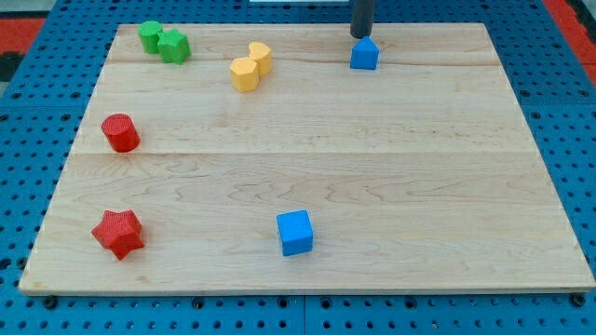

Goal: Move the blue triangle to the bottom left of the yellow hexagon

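Note:
The blue triangle [364, 54] sits near the view's top, right of centre, on the wooden board [372, 167]. My tip [360, 35] is just above it in the view, touching or nearly touching its top edge. The yellow hexagon [244, 73] lies at the upper middle-left, touching a second yellow block [260, 57] at its upper right. The blue triangle is well to the right of the hexagon and slightly higher in the view.
Two green blocks [163, 42] sit together at the top left. A red cylinder [120, 132] is at the left edge, a red star [117, 233] at the bottom left. A blue cube [295, 233] is at the bottom centre.

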Available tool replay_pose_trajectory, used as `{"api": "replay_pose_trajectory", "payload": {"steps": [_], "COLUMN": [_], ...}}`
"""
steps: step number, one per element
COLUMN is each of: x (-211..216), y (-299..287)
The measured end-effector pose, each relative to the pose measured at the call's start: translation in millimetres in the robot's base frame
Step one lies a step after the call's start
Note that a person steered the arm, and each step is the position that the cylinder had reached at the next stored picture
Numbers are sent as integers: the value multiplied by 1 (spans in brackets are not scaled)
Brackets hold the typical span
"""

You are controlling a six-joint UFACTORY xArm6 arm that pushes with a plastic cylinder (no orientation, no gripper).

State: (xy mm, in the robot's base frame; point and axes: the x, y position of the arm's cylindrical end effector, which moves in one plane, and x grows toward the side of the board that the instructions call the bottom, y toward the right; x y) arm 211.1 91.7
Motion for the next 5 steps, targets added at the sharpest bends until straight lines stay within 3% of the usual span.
{"api": "replay_pose_trajectory", "payload": {"steps": [1,3,4,5], "x": [4,72,49,26], "y": [3,-17,-41,5]}}
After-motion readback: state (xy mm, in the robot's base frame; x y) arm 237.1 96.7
